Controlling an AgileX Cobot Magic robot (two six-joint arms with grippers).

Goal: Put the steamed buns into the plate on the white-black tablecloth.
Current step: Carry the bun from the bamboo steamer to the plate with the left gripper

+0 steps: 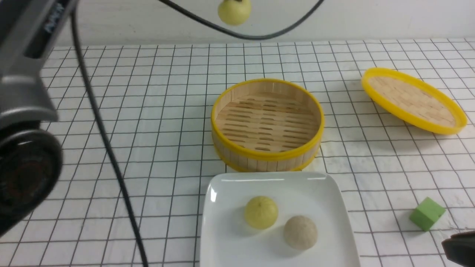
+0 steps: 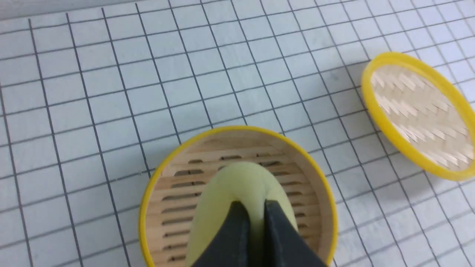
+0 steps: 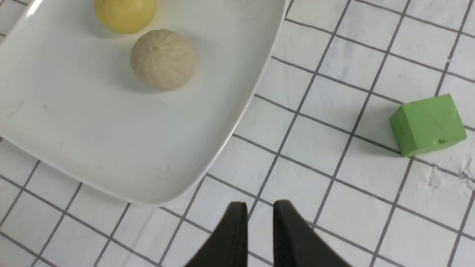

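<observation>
Black-fingered, the left hand (image 2: 251,207) pinches a pale yellow round steamed bun (image 2: 237,185) high above the round yellow-rimmed bamboo basket (image 1: 267,122) on the counter's white black-gridded tablecloth (image 1: 148,111). Nearer, a second yellow bun (image 1: 261,212) and a beige-grey ribbed bun (image 1: 300,232) lie apart in the glossy white square plate (image 1: 222,230). Right of it are a green cube (image 1: 426,213) and the right hand (image 3: 260,205), its tips seemingly parted by a narrow gap, gripping nothing.

Yellow bun (image 2: 237,181) in L gripper (image 2: 254,205), above basket (image 2: 237,128)
</observation>
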